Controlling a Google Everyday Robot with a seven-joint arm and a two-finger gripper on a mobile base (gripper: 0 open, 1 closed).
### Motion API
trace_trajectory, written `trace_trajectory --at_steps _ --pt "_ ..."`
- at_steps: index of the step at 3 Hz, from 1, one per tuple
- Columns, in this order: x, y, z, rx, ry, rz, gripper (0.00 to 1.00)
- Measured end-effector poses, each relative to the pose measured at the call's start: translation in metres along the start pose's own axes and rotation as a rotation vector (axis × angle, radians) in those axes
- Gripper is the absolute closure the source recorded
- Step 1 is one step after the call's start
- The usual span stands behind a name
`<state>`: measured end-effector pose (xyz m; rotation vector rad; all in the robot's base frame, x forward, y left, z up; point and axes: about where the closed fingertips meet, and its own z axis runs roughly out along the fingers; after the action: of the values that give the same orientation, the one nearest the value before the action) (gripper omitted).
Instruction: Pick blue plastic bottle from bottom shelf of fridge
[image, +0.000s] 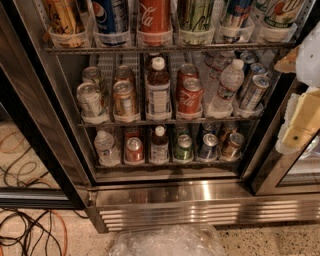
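Note:
The fridge (200, 197) stands open in front of me, with wire racks and a ribbed steel base. The bottom shelf (167, 163) holds a row of clear cup trays. The blue plastic bottle (159, 145) stands upright in the middle of that row, with a white cap, dark liquid and a pale label. A red can (134, 149) is on its left and a green can (183, 147) on its right. My gripper (301, 120), white and yellowish, is at the right edge of the view, outside the fridge, level with the middle shelf and far from the bottle.
A larger bottle of the same look (158, 90) stands on the middle shelf among cans. Clear water bottles stand on the bottom shelf (105, 147) and on the middle shelf (227, 85). Cables (30, 235) lie on the floor at left. A crinkled clear plastic thing (167, 242) is at the bottom.

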<state>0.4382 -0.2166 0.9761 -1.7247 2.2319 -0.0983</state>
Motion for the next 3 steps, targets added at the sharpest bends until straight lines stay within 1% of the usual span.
trace_trajectory --at_steps 1,3 --pt "-0.0017 0.0005 0.0011 0.008 -0.007 0.001 0.00" --pt "-0.0058 0.0056 0.0079 0.024 -0.056 0.008 0.00"
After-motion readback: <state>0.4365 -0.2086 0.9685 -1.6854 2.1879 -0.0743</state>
